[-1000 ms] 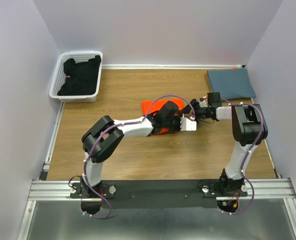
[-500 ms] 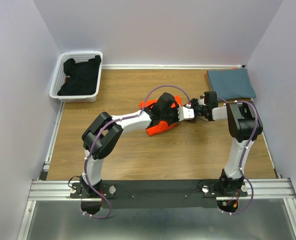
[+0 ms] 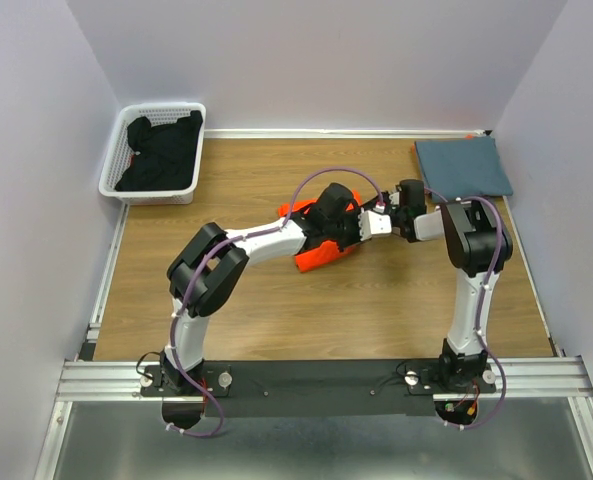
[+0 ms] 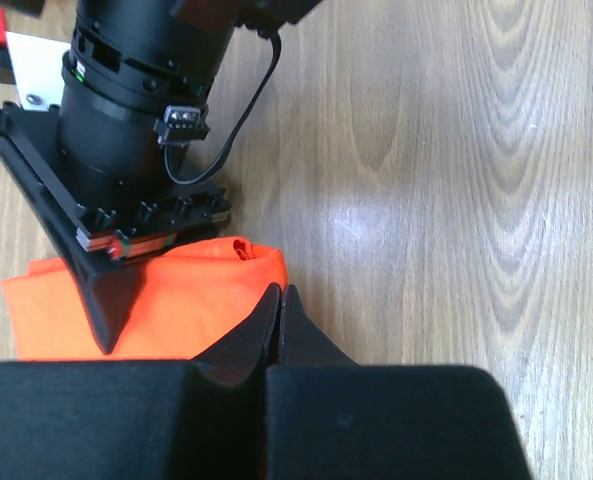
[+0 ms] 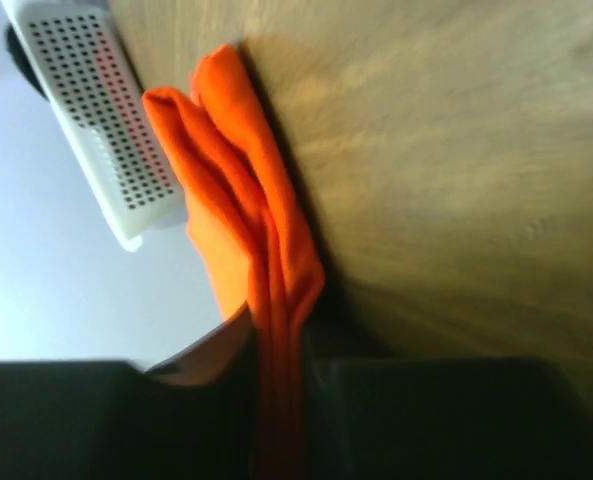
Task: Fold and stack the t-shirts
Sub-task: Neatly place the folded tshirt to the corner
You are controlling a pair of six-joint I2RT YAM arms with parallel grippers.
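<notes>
The orange t-shirt lies bunched at mid-table under my left forearm. My left gripper is shut, and the shirt's folded edge sits right at its tips. Facing it from the right, my right gripper is shut on a hanging fold of the same shirt, which runs down between its jaws. One right finger rests against the orange cloth in the left wrist view. The blue-grey t-shirt lies folded flat at the far right corner.
A white basket holding dark clothes stands at the far left. Grey walls close in the wooden table on three sides. Both arms cross over the middle of the table.
My right gripper has closed on the orange fold. Both grippers have shifted a little toward the far side, and the shirt's lower edge now shows below the left forearm.
</notes>
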